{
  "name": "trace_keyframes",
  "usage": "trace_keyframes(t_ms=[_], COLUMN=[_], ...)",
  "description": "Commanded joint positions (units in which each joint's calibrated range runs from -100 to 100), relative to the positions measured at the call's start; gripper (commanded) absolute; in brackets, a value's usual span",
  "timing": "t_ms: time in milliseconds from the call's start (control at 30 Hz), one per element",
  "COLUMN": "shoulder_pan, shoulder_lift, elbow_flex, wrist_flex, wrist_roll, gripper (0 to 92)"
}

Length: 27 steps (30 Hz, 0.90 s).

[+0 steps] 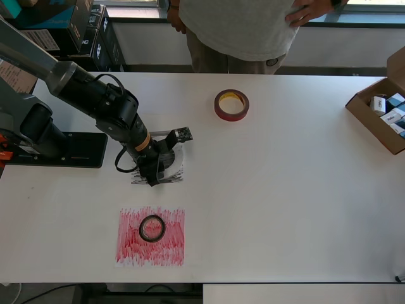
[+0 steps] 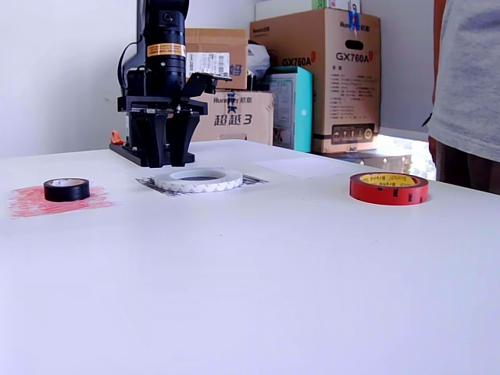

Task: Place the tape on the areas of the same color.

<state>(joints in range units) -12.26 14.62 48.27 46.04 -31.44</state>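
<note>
Glossy red tape roll (image 2: 389,188) on smooth matt white table (image 2: 312,273).

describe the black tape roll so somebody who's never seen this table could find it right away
On the white table, find the red scribbled patch near the overhead view's lower left. The black tape roll lies flat on it. It is the smallest ring, unlike the white roll under the gripper or the red roll farther off.

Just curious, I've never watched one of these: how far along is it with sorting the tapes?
Nothing matches yet. The black roll lies on the red patch, the white ring on the black patch, with the pincer near it. The red roll sits on bare table.
</note>
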Motion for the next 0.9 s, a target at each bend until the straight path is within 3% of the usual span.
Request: trace_keyframes(t_ms=[0, 867], shoulder_pan=[-0.3, -0.7], shoulder_lift=[-0.2, 4.1], elbow_flex=[0.4, -0.1], wrist_flex=[0.2, 0.2], wrist_roll=[0.3, 0.4], gripper=[48.2, 48.2])
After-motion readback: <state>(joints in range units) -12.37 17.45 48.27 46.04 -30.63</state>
